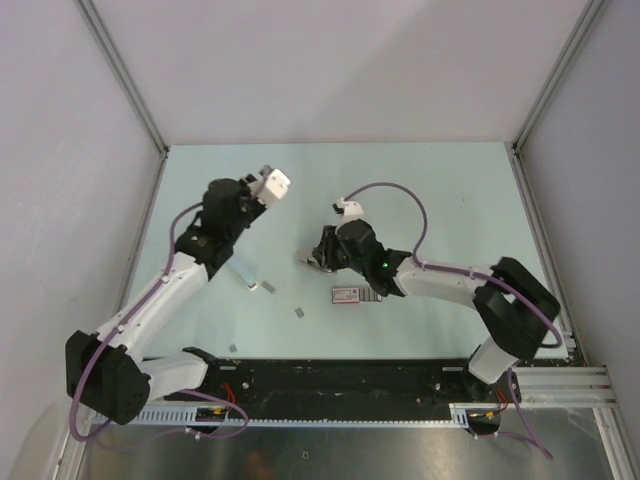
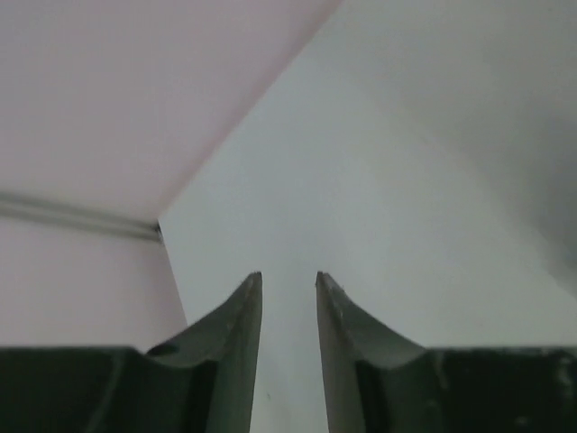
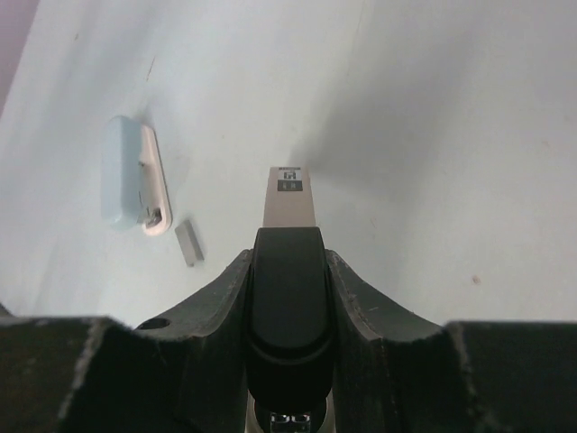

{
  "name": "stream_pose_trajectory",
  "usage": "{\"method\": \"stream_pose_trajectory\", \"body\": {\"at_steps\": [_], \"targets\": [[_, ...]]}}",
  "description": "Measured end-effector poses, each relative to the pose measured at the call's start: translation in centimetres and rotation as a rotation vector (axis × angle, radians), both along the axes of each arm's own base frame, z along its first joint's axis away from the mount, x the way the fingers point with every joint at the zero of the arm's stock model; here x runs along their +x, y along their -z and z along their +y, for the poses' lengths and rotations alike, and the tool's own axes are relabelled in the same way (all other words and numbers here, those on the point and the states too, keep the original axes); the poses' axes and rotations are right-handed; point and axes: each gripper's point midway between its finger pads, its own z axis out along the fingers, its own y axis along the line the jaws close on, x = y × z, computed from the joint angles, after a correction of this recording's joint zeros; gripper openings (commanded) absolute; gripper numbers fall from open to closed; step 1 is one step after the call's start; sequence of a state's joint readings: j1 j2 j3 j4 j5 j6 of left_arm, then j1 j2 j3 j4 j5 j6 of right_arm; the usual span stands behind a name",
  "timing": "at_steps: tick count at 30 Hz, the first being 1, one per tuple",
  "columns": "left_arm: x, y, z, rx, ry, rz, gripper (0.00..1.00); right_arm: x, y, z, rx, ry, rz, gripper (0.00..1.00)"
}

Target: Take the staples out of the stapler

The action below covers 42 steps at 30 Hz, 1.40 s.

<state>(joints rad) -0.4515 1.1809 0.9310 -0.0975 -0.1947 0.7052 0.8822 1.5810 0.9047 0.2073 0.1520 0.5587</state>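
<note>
In the top view the left arm reaches from its base toward the back of the table. It is lifted above the table. The left gripper is released: in its wrist view the two fingers stand a little apart with a narrow gap, and nothing is between them. Behind them only the pale table and the walls are seen.

Just right of this arm a pale blue and white flat object lies on the table. A short grey strip lies just beside it, on its near right side. A second grey piece lies further right and nearer to the bases, and a third grey piece lies close to the near edge.

Near the middle of the table is the right gripper. It is clenched on the stapler. In the right wrist view both fingers press on the sides of the stapler's black top part, and the silver-grey metal body sticks out forward past the fingertips. On the front end there is a small dark mark. I cannot tell if the stapler touches the table or is held above it.

Just beside the right gripper, on its near right side, a red-and-white packet lies flat on the table.
</note>
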Motion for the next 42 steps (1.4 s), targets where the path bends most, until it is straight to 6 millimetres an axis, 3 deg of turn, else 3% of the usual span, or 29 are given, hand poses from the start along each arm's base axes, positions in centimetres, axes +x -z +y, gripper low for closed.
{"method": "stream_pose_trajectory", "body": {"at_steps": [6,13,19,27,38,42], "targets": [[-1.8,0.6,3.9,-0.189,-0.11,0.138,0.38,2.9,1.0,2.6,-0.066,0.012,-0.031,0.0],[-3.9,2.1,4.0,-0.28,-0.113,0.232,0.38,5.1,1.7,3.6,-0.164,0.034,-0.111,0.0],[-5.3,3.8,4.1,-0.308,-0.126,0.292,0.39,8.2,2.0,4.6,-0.268,0.078,-0.206,0.0],[-6.6,4.2,4.5,-0.322,-0.144,0.317,0.42,10.9,2.9,5.4,-0.353,0.101,-0.228,0.34],[-8.3,4.4,4.6,-0.35,-0.141,0.363,0.43,9.6,6.0,3.1,-0.446,0.063,-0.098,0.55],[-8.9,3.9,4.7,-0.355,-0.136,0.35,0.44,8.7,6.7,2.8,-0.454,0.05,-0.053,0.69]]}}
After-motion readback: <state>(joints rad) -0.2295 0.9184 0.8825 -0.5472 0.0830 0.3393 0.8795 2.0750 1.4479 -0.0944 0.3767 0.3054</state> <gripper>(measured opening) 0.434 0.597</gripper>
